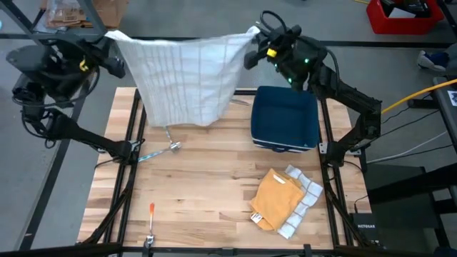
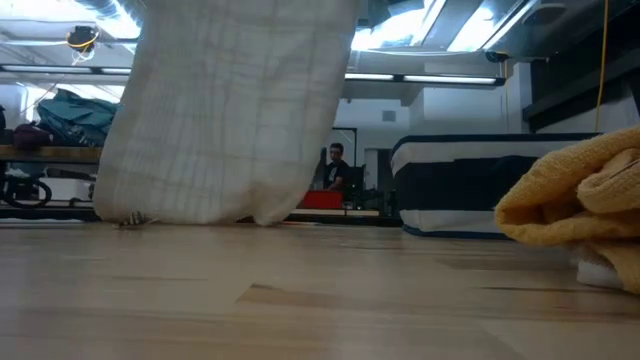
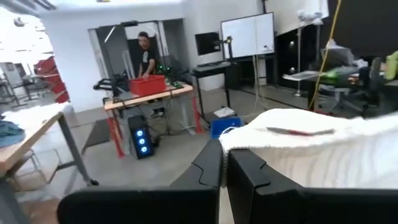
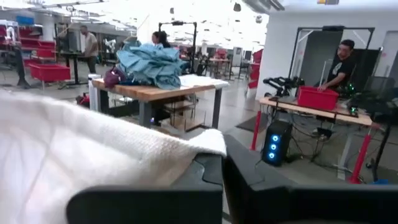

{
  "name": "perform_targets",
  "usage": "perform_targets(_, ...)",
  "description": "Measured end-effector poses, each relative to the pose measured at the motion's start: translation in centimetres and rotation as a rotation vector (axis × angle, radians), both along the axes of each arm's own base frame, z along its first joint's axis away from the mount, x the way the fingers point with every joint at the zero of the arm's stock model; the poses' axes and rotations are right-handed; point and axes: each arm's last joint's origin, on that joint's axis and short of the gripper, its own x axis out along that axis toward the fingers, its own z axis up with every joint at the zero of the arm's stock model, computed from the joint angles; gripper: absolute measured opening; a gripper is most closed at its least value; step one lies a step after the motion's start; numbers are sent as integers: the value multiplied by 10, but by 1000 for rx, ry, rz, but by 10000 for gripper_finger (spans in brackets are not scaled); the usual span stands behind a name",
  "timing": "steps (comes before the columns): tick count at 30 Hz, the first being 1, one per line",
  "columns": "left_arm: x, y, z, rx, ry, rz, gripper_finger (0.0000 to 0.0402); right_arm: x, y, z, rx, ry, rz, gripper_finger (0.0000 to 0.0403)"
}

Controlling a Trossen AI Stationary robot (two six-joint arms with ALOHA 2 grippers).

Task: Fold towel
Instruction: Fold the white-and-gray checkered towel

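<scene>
The towel (image 1: 187, 78) is held up by two corners over the far edge of the table (image 1: 214, 185), spread flat between the arms, its lower hem just brushing the wood; the left gripper (image 1: 114, 63) is clamped on the one top corner, the right gripper (image 1: 251, 51) on the other, both sets of fingers pressed together on the cloth, as is confirmed in the wrist views.

For the step to be done well, the two corners are best kept level and the cloth taut, so that no sag forms in the middle; the hem should be laid on the table first and the rest drawn over it evenly, both arms moved at one pace.

The blue bin (image 1: 284, 118) stands just beside the towel's right edge, and a metal tool (image 1: 168, 146) lies on the table just under the hem; either could be caught or dragged if the cloth is swung wide; a folded yellow cloth (image 1: 277, 200) lies nearer the front, well apart.
</scene>
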Motion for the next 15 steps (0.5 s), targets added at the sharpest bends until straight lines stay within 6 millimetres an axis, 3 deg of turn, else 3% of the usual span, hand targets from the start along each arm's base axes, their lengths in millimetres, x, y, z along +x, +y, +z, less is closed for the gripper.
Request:
perform_targets(6, -6, -2, -8, -57, -37, -133, 0, -1, 5, -9, 52, 86, 88, 0)
perform_targets(15, -5, -12, -34, -345, -69, -451, 0, -27, 58, -8, 125, 204, 257, 0)
